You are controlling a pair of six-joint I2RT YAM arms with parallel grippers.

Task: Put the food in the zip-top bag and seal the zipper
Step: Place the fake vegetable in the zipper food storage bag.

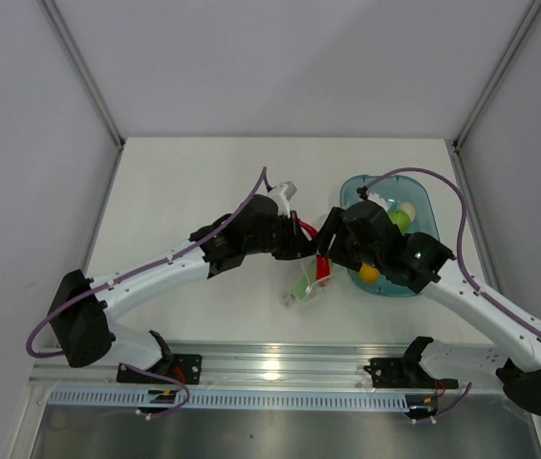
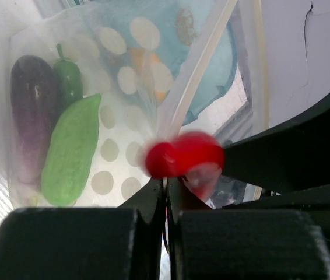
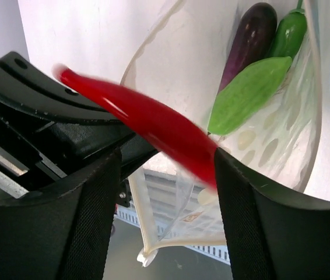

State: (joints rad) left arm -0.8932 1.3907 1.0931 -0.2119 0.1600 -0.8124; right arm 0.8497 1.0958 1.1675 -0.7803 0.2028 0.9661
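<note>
My left gripper (image 1: pixel 301 245) (image 2: pixel 166 189) is shut on the upper edge of the clear zip-top bag (image 1: pixel 300 289) (image 2: pixel 118 116), on its zipper strip (image 2: pixel 197 64), and holds the bag hanging open. Inside lie a purple eggplant (image 2: pixel 30 116) (image 3: pixel 249 41), a green pepper (image 2: pixel 69 81) (image 3: pixel 287 32) and a green cucumber (image 2: pixel 69 153) (image 3: pixel 249 93). My right gripper (image 1: pixel 328 256) (image 3: pixel 166 158) is open over the bag mouth (image 3: pixel 147 221). The red chili (image 1: pixel 323 269) (image 2: pixel 182 154) (image 3: pixel 147 122) lies blurred between its fingers, at the bag opening.
The teal-blue tray (image 1: pixel 421 199) stands at right under my right arm, with a yellow-orange fruit (image 1: pixel 369 273) and green and white pieces (image 1: pixel 402 215). The metal rail (image 1: pixel 280 368) runs along the table's near edge.
</note>
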